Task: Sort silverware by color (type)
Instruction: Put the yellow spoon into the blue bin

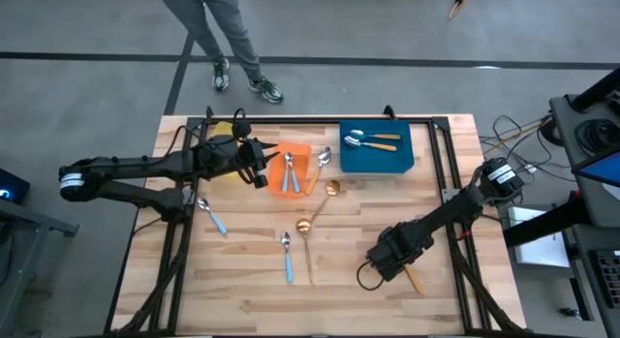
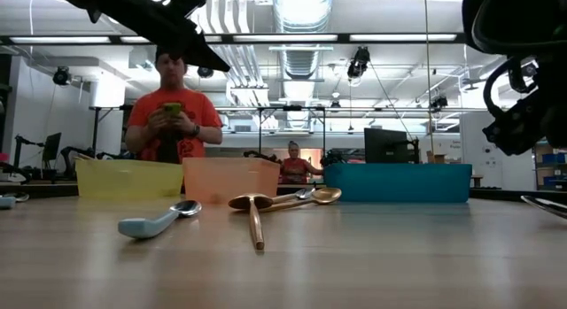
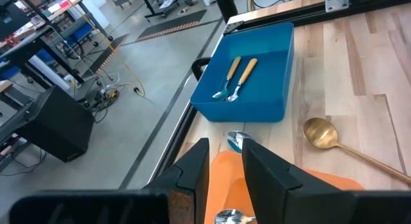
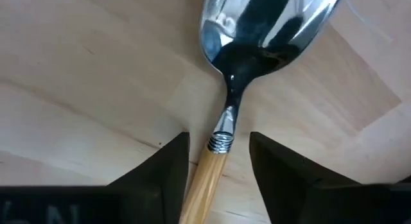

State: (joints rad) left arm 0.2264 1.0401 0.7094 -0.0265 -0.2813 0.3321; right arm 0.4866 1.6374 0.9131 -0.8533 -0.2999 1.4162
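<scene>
An orange-handled spoon (image 4: 226, 121) lies flat on the wooden table (image 1: 242, 280) near the front right. My right gripper (image 4: 218, 139) points down over it, open, one finger on each side of the handle just behind the neck, with a gap on both sides. In the high view only the handle's end (image 1: 414, 278) shows past the gripper (image 1: 386, 259). My left gripper (image 3: 225, 147) hangs over the orange bin (image 1: 291, 169), open by a narrow gap with nothing in it. Blue-handled spoons (image 1: 289, 175) lie in that bin. Two orange-handled spoons (image 1: 373, 140) lie in the blue bin (image 1: 387, 162).
Two gold spoons (image 1: 325, 198) (image 1: 305, 241) and two blue-handled spoons (image 1: 211, 217) (image 1: 287, 256) lie loose on the table's middle. A yellow bin (image 1: 221, 133) stands partly under the left arm. A person (image 2: 168, 114) stands beyond the far edge.
</scene>
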